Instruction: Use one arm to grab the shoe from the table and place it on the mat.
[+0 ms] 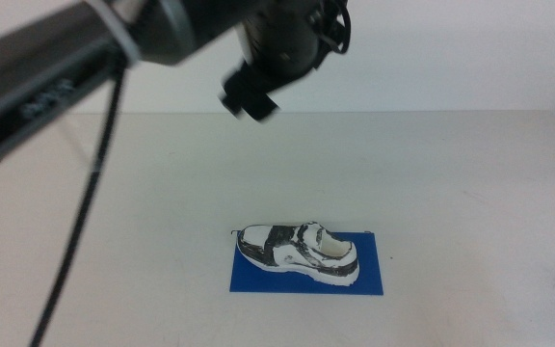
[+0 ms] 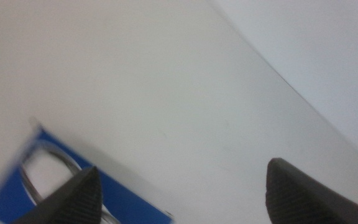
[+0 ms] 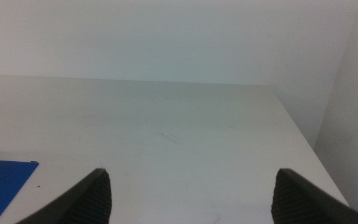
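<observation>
Black and blurred, the left gripper [image 1: 251, 99] hangs high above the white table [image 1: 451, 193], well clear of everything; its own wrist view shows the two dark jaws spread wide with nothing between them. Below and nearer the camera, the sneaker [image 1: 300, 253] sits upright on the royal-blue mat [image 1: 369, 275], its sole wholly inside the blue apart from the toe, which comes close to the mat's left edge. So the placing looks done — what is left, by my reading, is the retreat. To do that well, the left arm [image 1: 56, 67] should go up and back toward its own side, keeping its dangling cable [image 1: 80, 222] from sweeping across the shoe.

The right gripper [image 3: 191, 199] hovers near the table's edge (jaws wide apart, empty), a corner of the mat just in its sight.

Motion blur smears the left gripper in the middle view, so its fingers cannot be told apart there. The left wrist view catches only part of the mat and a blurred piece of the shoe — the heel is cut off.
</observation>
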You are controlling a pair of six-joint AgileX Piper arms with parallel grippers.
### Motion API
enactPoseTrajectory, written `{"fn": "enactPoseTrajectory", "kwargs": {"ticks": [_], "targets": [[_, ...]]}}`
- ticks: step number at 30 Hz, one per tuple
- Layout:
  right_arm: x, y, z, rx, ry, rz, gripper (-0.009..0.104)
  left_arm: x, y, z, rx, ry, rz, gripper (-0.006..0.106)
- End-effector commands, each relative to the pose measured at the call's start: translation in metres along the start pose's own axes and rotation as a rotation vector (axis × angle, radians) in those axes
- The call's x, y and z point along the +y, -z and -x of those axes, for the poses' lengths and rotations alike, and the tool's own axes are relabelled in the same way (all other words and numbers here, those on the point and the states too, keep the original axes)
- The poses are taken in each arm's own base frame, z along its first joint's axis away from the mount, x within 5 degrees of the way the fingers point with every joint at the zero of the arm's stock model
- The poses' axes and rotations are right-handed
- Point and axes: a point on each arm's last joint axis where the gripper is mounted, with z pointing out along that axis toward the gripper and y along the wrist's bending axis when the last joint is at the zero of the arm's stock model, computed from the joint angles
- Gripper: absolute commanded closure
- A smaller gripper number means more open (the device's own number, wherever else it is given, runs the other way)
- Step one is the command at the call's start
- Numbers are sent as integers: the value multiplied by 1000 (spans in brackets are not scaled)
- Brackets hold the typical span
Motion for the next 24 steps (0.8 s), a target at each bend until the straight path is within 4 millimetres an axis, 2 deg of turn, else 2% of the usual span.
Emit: {"fn": "enactPoseTrajectory", "kwargs": {"ticks": [1, 7, 13, 16, 19, 24], "targets": [[0, 3, 11, -109, 21, -4, 29, 7, 53, 28, -99, -179, -39, 12], [0, 3, 11, -109, 21, -4, 29, 19, 102, 59, -299, -582, -48, 12], [0, 3, 11, -109, 21, -4, 29, 36, 144, 72, -344, -763, -83, 12], [0, 3, 11, -109, 21, -4, 29, 58, 169, 82, -334, -802, -115, 12], [0, 3, 11, -109, 21, -4, 29, 84, 183, 93, -318, -823, -139, 12], [0, 3, 11, -109, 21, -4, 29, 134, 194, 112, -358, -781, -194, 12]]}}
